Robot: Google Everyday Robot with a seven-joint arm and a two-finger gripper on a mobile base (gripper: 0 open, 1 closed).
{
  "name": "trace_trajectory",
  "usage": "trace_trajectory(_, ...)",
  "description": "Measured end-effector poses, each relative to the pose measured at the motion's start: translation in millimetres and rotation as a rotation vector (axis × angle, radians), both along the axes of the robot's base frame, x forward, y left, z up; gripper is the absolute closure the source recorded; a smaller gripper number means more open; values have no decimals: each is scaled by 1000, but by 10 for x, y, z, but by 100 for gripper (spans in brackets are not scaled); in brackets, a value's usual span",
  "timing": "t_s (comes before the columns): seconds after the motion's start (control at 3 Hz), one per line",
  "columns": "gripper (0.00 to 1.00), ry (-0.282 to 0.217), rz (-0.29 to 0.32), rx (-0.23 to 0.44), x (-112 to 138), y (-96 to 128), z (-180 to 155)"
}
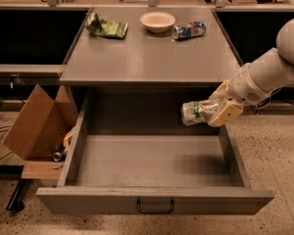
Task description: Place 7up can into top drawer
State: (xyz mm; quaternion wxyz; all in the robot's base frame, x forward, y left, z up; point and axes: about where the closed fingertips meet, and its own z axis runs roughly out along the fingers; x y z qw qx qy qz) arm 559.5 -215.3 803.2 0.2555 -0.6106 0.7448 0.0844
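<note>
The 7up can (pixel 195 112) lies on its side in my gripper (pixel 216 109), green and white with a silver end facing left. The gripper is shut on it and holds it in the air over the right rear part of the open top drawer (pixel 154 161), just below the counter's front edge. The drawer is wide, grey and pulled fully out, with a small black handle (pixel 155 207) on its front panel. My arm reaches in from the right.
On the grey counter (pixel 147 58) lie a flat green snack bag (pixel 107 26), a cream bowl (pixel 158 21) and a blue-and-silver can (pixel 188 30). A brown cardboard box (pixel 39 126) stands on the floor to the left of the drawer.
</note>
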Motion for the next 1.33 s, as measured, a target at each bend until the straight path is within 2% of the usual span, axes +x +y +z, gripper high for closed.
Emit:
trace_trajectory(0.33, 100, 49, 4, 28, -93, 94, -276)
trace_trajectory(0.67, 100, 123, 2, 36, -183, 165, -714)
trace_trajectory(1.0, 100, 186, -9, 13, -226, 181, -1143)
trace_trajectory(1.33, 84, 216, -31, 6, -213, 178, -1352)
